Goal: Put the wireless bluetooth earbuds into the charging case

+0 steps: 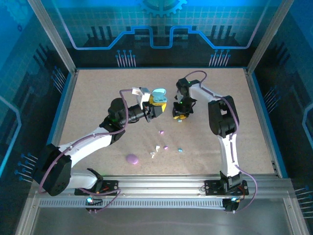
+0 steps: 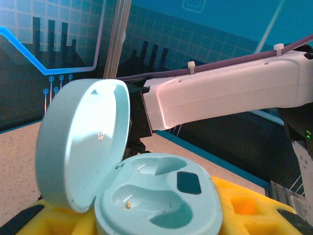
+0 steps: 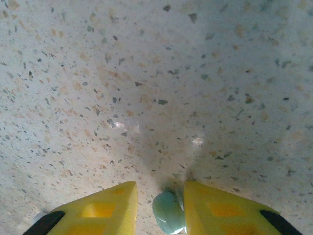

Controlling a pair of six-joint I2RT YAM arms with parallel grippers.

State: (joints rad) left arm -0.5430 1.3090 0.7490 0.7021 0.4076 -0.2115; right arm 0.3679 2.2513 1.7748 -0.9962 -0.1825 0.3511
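My left gripper (image 1: 155, 105) is shut on the light blue charging case (image 1: 159, 94) and holds it above the table with the lid (image 2: 83, 147) swung open. Both sockets of the case (image 2: 161, 196) are empty between the yellow fingers (image 2: 254, 210). My right gripper (image 1: 180, 115) is down at the table top. A light blue earbud (image 3: 168, 213) lies between its yellow fingers (image 3: 215, 208), against the right one. A sliver of table shows between the bud and the left finger. Around my right gripper (image 3: 161, 188) there is only speckled table.
Loose on the table lie two pink buds (image 1: 161, 131) (image 1: 166, 147), two white buds (image 1: 157, 147) (image 1: 153, 154) and another light blue bud (image 1: 180, 150). A shut purple case (image 1: 132, 159) lies near the front. The right arm's white link (image 2: 220, 93) crosses behind the open case.
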